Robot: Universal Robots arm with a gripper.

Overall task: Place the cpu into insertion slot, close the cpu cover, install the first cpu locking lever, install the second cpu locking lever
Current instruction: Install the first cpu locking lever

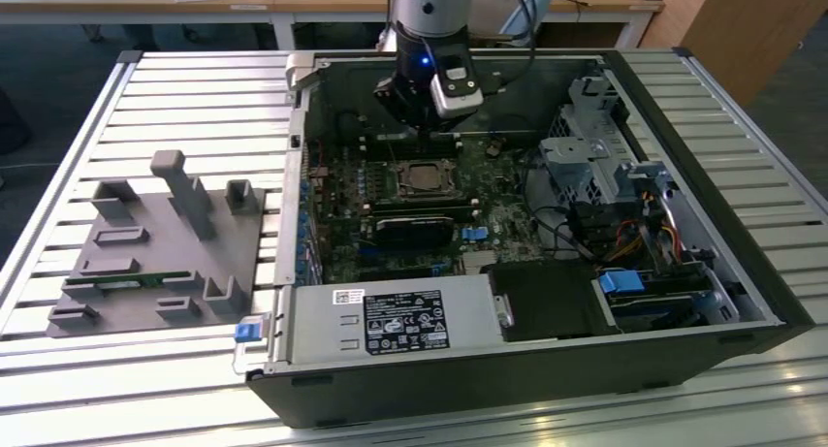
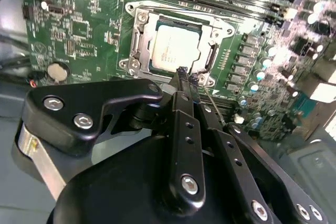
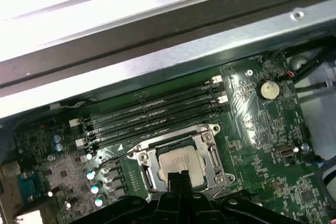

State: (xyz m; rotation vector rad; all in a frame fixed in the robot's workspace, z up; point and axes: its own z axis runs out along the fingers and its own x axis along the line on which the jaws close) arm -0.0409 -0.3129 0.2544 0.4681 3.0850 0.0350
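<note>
The pale square cpu (image 2: 176,50) lies flat in the insertion slot (image 2: 132,64) of the green motherboard (image 2: 79,30). The silver cpu cover (image 2: 140,34) lies down around it, and the chip's face shows through its window. My gripper (image 2: 184,73) is shut, with nothing visible between its fingers. Its tip hovers at the socket's edge, just beside the chip. In the first wrist view the gripper (image 3: 178,174) overlaps the near edge of the cpu (image 3: 184,160), and a thin wire lever (image 3: 202,127) runs along the cover (image 3: 149,163). In the exterior view the gripper (image 1: 433,129) hangs just behind the socket (image 1: 421,179).
Long black memory slots (image 3: 157,111) run beside the socket. The open case's walls (image 1: 295,175) enclose the board, with a power-supply box (image 1: 388,321) in front and a drive cage (image 1: 595,156) on the exterior view's right. A grey fixture block (image 1: 155,243) sits on the slatted table at the left.
</note>
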